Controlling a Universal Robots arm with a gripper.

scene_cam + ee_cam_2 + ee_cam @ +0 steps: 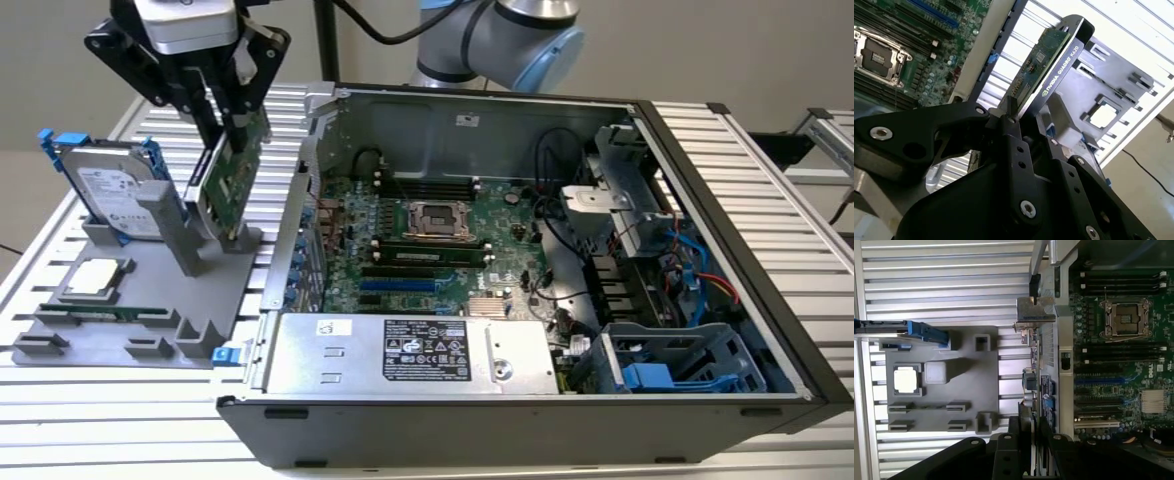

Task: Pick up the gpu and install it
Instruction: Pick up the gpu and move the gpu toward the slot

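Gripping the gpu [230,165] upright by its top edge, with jaws pinched narrow on it. Hanging over the grey tray [134,300] on the bench [741,140], just outside the open case [534,440], near the hard drive [114,190]. Cannot tell whether touching the tray.

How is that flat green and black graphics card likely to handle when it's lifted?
The flat green card with black cooler looks rigid, so it probably won't flex. Pinched at one thin edge by the pincer, it could pivot. Its exposed circuitry suggests it's fragile.
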